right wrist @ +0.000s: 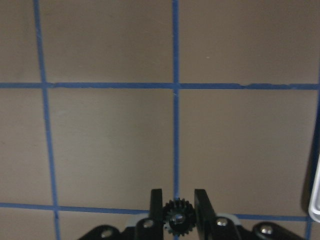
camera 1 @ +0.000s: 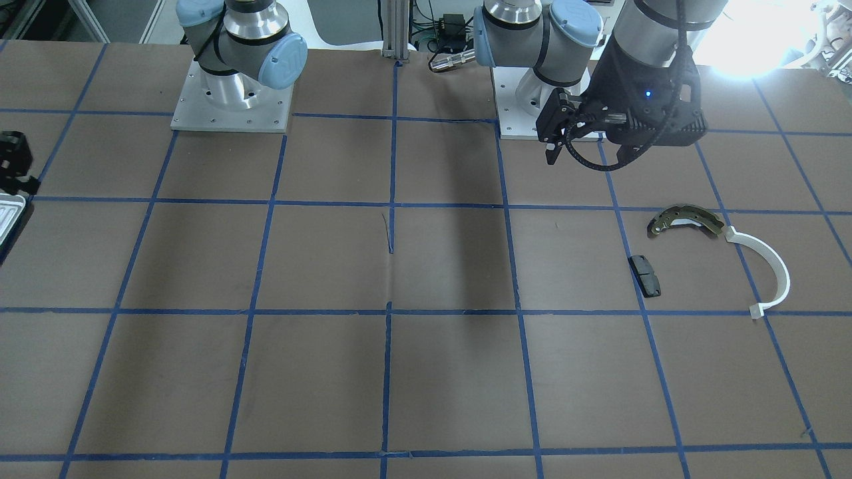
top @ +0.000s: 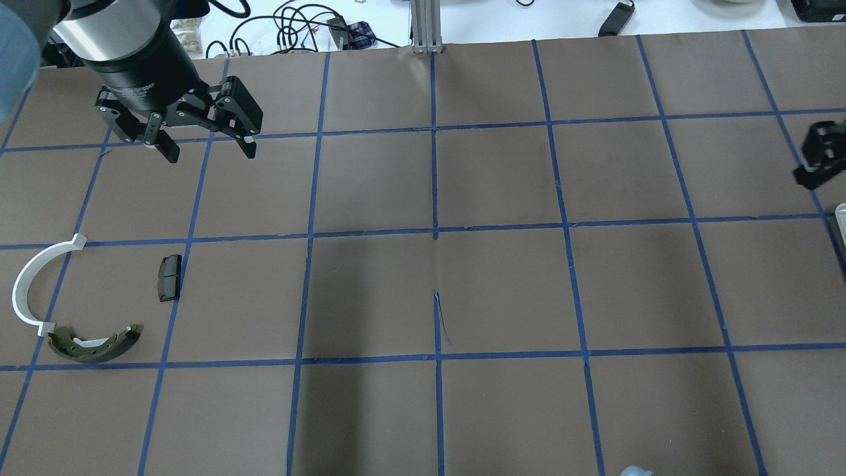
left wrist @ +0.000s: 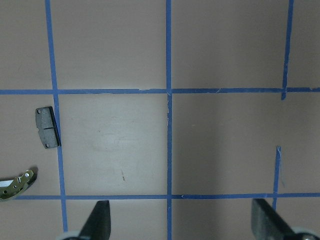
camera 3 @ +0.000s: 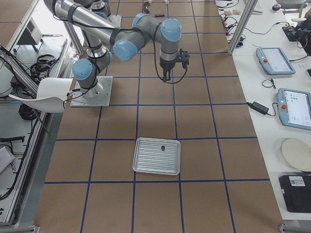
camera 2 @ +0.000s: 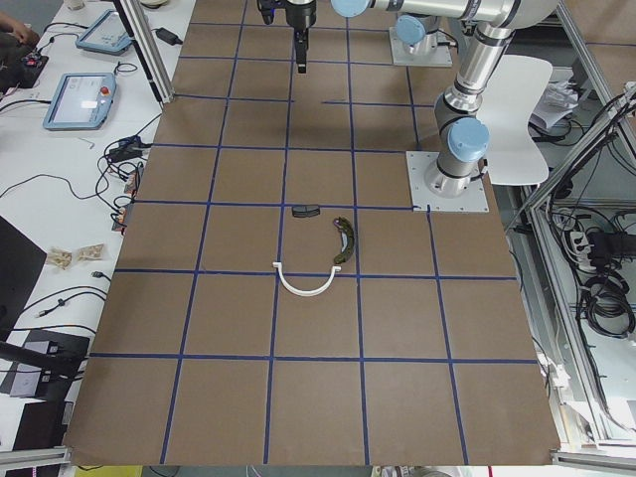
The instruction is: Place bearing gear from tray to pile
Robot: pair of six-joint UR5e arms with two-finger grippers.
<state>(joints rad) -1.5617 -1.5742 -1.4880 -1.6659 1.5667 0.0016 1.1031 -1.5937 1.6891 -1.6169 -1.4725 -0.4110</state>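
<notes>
My right gripper (right wrist: 176,205) is shut on a small black toothed bearing gear (right wrist: 176,217), held between its fingertips above the brown table. This gripper shows at the right edge of the overhead view (top: 814,158), just beyond the pale ribbed tray (camera 3: 157,156), whose corner shows in the overhead view (top: 841,213). The pile lies on the far left: a brass-and-grey brake shoe (top: 92,345), a white half-ring strip (top: 26,284) and a black pad (top: 169,277). My left gripper (top: 206,149) is open and empty, raised beyond the pile.
A small dark part (camera 3: 163,147) lies on the tray. Blue tape lines divide the brown table (top: 436,291) into squares. The two arm bases (camera 1: 231,100) stand at the robot's edge. Cables and tablets lie past the operators' edge.
</notes>
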